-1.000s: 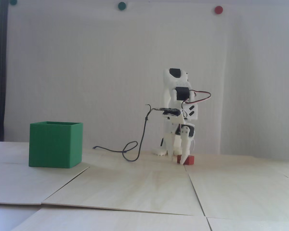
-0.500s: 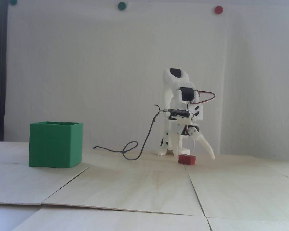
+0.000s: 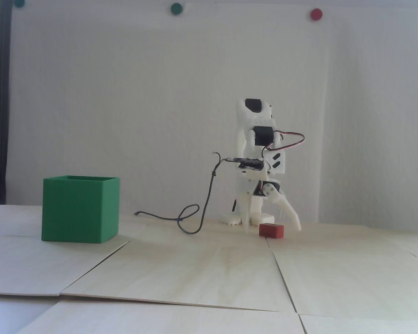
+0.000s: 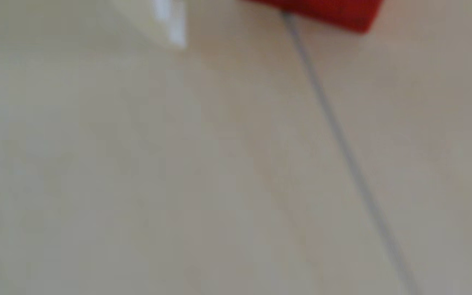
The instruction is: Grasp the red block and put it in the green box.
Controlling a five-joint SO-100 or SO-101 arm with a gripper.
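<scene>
The table (image 3: 202,271) is made of pale wood panels w/ thin seams between them, and it fills the lower part of the fixed view. I take the green box (image 3: 80,208) as my landmark: it is the biggest thing on the table, a plain cube w/ open top, standing upright.

Well to the right of the green box stands the white arm (image 3: 257,139), bent over and pointing down. From its middle a dark cable (image 3: 209,188) hangs toward the box side and makes a loop on the table, approx. halfway between box and arm.

The gripper (image 3: 272,230) is at the bottom of the arm, on the side far from the green box. Its two fingers are spread wide apart and hold nothing; one finger (image 3: 245,215) goes straight down, the other slants away from the box.

The red block (image 3: 271,230) lies flat on the table between the two fingertips, well apart from the green box, and I cannot tell if a fingertip touches it.

The wrist view is very blurred: only a red block (image 4: 322,11) corner at the top edge, a white finger (image 4: 169,25) tip beside it, and a seam in the table (image 4: 115,170).
</scene>
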